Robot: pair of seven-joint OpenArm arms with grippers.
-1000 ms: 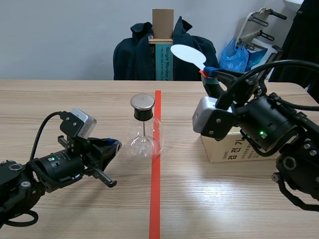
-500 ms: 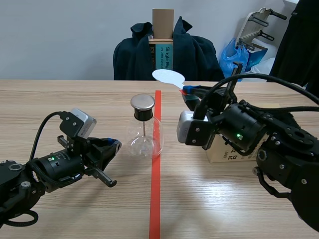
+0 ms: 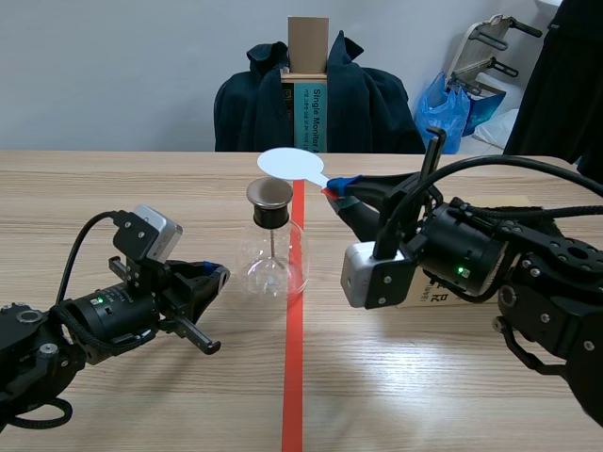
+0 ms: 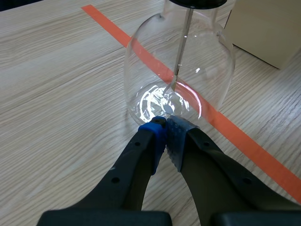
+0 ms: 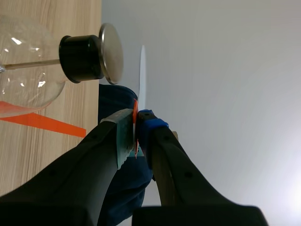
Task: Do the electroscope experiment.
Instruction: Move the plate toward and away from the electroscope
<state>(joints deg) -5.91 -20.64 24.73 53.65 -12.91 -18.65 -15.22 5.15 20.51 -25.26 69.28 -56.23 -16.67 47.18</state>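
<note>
**Right gripper** (image 5: pixel 136 125): clenched on the orange-red handle of the paddle (image 3: pixel 290 164), with the handle pinched between both pads. The paddle's white disc stood ahead of the fingertips and appeared edge-on in the right wrist view. It lay close beside the metal cap (image 5: pixel 112 52) of the electroscope (image 3: pixel 273 254), with a narrow gap visible between the two. In the scene view the disc hung just above the cap, slightly toward the right arm's side.

**Left gripper** (image 4: pixel 164 128): closed on nothing, tips meeting. It sat low over the table (image 3: pixel 141 188), with its tips just short of the base of the electroscope's glass flask. Contact could not be confirmed.

**Electroscope:** upright on the table between the two arms, standing at the orange-red tape line (image 3: pixel 295 377). A thin rod ran from the black stopper down into the flask.

**Box** (image 4: pixel 268 28): beige, on the table beyond the flask, and largely hidden behind the right arm in the scene view.

**Background:** a dark jacket (image 3: pixel 254 104) hung over a chair past the table's far edge.
</note>
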